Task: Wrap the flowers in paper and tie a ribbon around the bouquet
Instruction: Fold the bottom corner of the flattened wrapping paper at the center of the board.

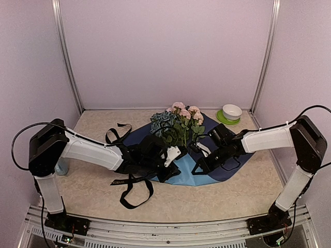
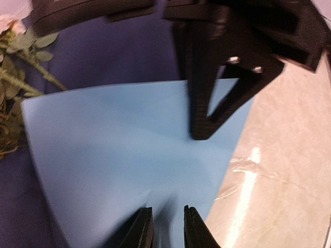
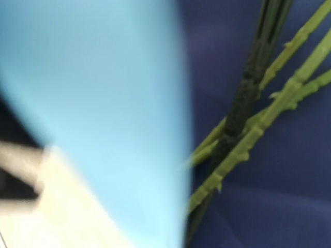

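Showing looped ribbon (image 1: 120, 181) only from top | left end effector (image 2: 165, 227) narrow over paper (image 2: 129, 144), grip unclear | right end effector (image 1: 200, 166) closed

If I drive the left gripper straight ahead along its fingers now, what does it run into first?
The left gripper would meet the paper first: its light blue flap lies right at the fingertips. Further along stands the right gripper, though how far is unclear.
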You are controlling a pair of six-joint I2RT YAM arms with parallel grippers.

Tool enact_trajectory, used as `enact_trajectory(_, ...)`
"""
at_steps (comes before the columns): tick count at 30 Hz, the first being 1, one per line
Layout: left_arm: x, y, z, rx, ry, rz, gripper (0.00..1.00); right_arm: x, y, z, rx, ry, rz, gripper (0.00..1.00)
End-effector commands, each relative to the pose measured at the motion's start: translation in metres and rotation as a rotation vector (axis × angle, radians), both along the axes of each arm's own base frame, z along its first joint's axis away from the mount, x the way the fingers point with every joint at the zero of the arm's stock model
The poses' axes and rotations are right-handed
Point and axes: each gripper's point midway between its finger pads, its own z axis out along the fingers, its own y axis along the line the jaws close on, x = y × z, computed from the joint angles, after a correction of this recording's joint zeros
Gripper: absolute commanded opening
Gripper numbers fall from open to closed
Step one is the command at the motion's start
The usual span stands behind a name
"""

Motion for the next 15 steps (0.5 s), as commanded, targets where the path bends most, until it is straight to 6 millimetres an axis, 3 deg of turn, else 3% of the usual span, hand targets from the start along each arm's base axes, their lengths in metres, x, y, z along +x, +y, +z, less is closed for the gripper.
enact_trajectory(1, 0.014, 0.012, -0.020, 0.014, 0.016, 0.081, 0.22, 0.004, 0.004, 0.003, 0.021, 0.003, 0.037, 0.00)
enact_trajectory(7, -0.003, 0.043, -0.067, 0.079, 0.118, 0.113, 0.22, 0.009, -0.003, -0.004, 0.015, 0.008, 0.010, 0.00)
enact_trajectory(12, -0.010, 0.063, -0.085, 0.142, 0.140, 0.157, 0.22, 0.012, -0.005, -0.013, 0.005, 0.023, -0.003, 0.03)
enact_trajectory(15, -0.013, 0.067, -0.086, 0.130, 0.150, 0.163, 0.22, 0.009, -0.010, -0.021, -0.022, 0.032, -0.012, 0.13)
